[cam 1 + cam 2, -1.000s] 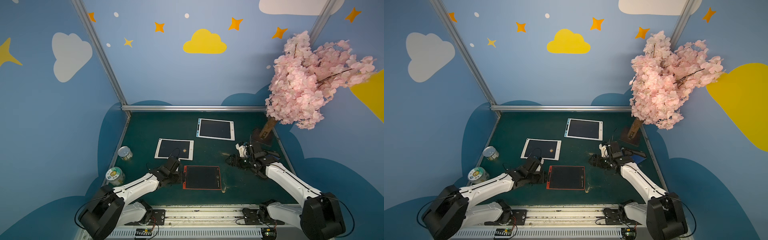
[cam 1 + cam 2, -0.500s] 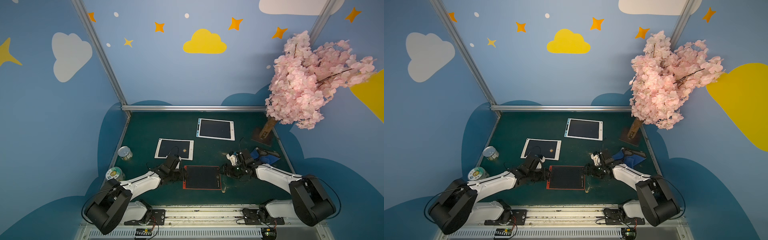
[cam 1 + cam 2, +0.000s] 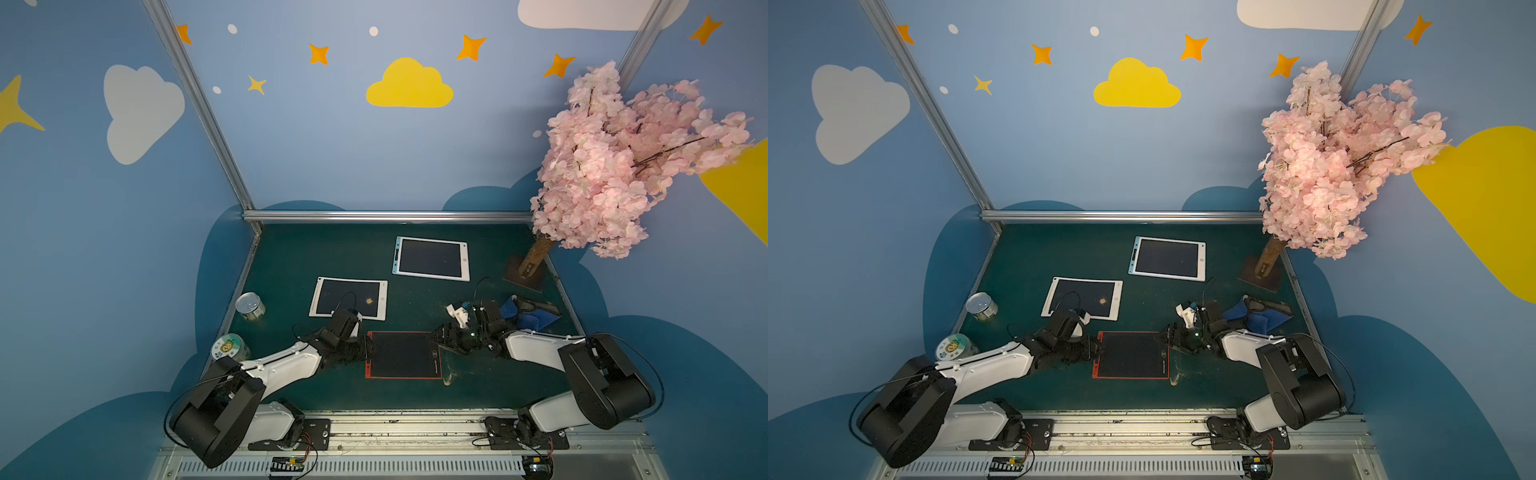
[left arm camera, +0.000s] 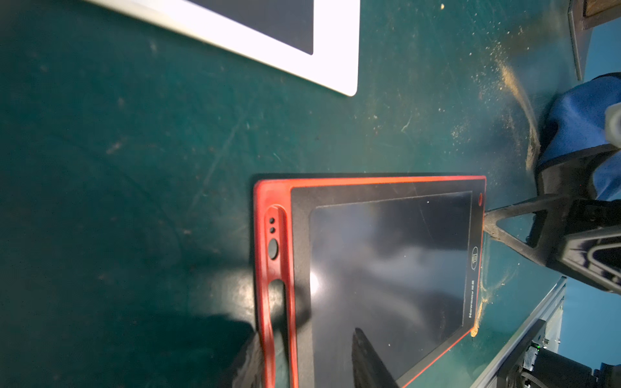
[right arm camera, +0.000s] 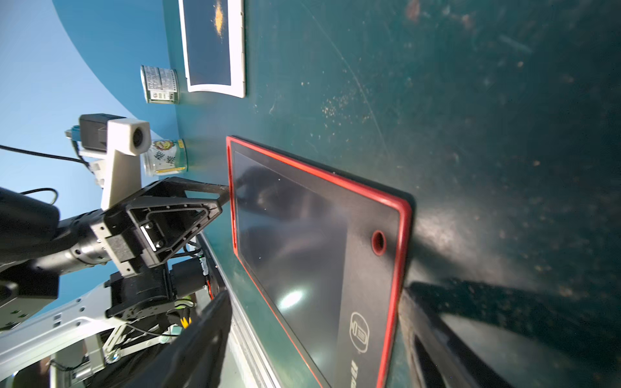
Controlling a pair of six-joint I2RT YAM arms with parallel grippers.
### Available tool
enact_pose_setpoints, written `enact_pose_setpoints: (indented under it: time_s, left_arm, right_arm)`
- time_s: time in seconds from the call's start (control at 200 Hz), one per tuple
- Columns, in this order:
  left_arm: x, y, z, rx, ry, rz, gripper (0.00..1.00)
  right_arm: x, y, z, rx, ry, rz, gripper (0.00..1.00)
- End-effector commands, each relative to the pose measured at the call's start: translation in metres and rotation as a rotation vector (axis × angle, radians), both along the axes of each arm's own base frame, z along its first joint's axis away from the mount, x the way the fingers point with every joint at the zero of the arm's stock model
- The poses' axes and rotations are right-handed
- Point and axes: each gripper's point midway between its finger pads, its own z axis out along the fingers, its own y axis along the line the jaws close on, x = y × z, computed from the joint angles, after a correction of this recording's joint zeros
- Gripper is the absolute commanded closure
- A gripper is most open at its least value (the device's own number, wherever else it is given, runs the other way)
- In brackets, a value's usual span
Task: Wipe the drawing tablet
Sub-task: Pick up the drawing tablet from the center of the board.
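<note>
The drawing tablet (image 3: 401,353) (image 3: 1129,353) has a red rim and a dark screen and lies flat near the table's front. My left gripper (image 3: 368,349) (image 4: 305,336) is partly open astride its left edge. One finger sits against the red rim (image 4: 265,302) and the other rests on the screen (image 4: 386,268). My right gripper (image 3: 436,338) (image 5: 314,295) stands open astride the right edge, one fingertip (image 4: 490,221) touching the rim. A blue cloth (image 3: 525,316) (image 3: 1254,318) lies loose behind the right arm.
A white tablet (image 3: 349,298) with an orange dust spot lies behind the left gripper. A blue-edged tablet (image 3: 431,258) sits farther back. A tin can (image 3: 250,306) and a lidded jar (image 3: 227,348) stand at the left edge. Tree base (image 3: 525,276) at back right. Sand (image 3: 447,378) by the tablet's corner.
My right gripper has come forward and left, from beside the cloth to the tablet's right edge, and the blue cloth now shows behind it. The left gripper has hardly moved.
</note>
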Motion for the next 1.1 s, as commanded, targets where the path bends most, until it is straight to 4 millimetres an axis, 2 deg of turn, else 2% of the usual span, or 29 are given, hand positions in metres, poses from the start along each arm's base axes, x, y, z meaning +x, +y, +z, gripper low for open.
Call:
enact_pose_setpoints:
  time_s: [0.0, 0.17, 0.415, 0.601, 0.821, 0.876, 1.046, 1.096]
  left_arm:
    - [-0.015, -0.001, -0.016, 0.000, 0.074, -0.028, 0.56]
    - [-0.016, 0.000, -0.015, 0.002, 0.072, -0.032, 0.56]
    - [-0.013, 0.002, -0.009, 0.001, 0.055, -0.027, 0.56]
    - [-0.013, 0.003, -0.008, -0.001, 0.052, -0.027, 0.56]
    - [-0.013, 0.003, -0.007, -0.004, 0.047, -0.026, 0.56]
    - [-0.013, 0.004, -0.006, -0.006, 0.045, -0.024, 0.56]
    - [-0.013, 0.004, -0.006, -0.008, 0.047, -0.025, 0.56]
    - [-0.014, 0.005, -0.007, -0.007, 0.046, -0.024, 0.56]
  right_arm:
    - [-0.027, 0.008, -0.024, 0.014, 0.115, 0.053, 0.23]
    - [-0.023, 0.020, -0.001, 0.112, 0.090, 0.068, 0.25]
    - [-0.022, 0.023, 0.032, 0.167, 0.061, 0.071, 0.28]
    - [-0.020, 0.019, 0.055, 0.183, 0.013, 0.060, 0.29]
    - [-0.021, 0.011, 0.066, 0.185, -0.004, 0.049, 0.32]
    - [-0.021, 0.011, 0.068, 0.189, -0.006, 0.047, 0.35]
    - [-0.019, 0.010, 0.073, 0.207, -0.017, 0.042, 0.58]
    - [-0.019, 0.009, 0.074, 0.209, -0.018, 0.039, 0.61]
